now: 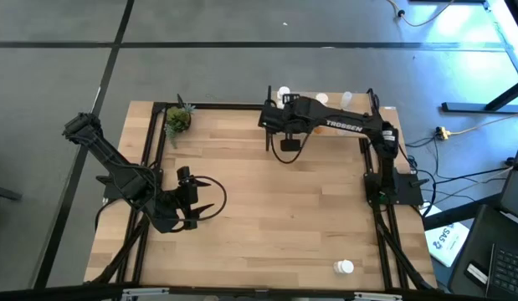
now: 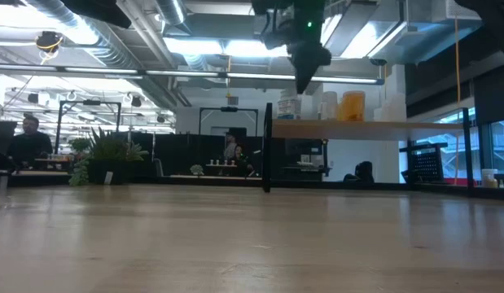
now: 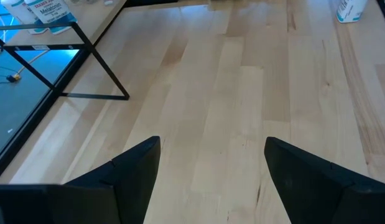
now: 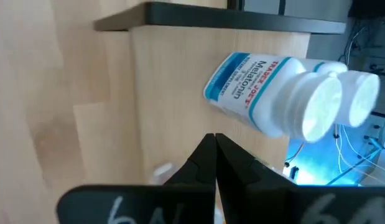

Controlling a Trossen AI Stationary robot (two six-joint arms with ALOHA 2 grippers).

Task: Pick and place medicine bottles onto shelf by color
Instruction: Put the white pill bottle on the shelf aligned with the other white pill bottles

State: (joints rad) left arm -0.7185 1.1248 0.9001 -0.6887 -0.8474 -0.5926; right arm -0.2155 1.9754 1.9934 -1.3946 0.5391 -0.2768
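So the big wooden table (image 1: pixel 267 201) is sitting mostly bare, and the shelf (image 2: pixel 365 127) at its far edge is already carrying a row of medicine bottles (image 2: pixel 333 106), white ones next to an orange one, so I'm guessing the color sorting is nearly done. The right gripper (image 1: pixel 289 144) is hanging just in front of the shelf with its fingers pressed together on nothing, looking straight at a white Melatonin bottle (image 4: pixel 267 93). The left gripper (image 1: pixel 188 201) is waiting well above the table on its own side, fingers spread, empty. One white bottle (image 1: pixel 345 267) is sitting alone near the front edge. A little potted plant (image 1: pixel 177 119) is parked in the far corner, nothing's blocking anything.
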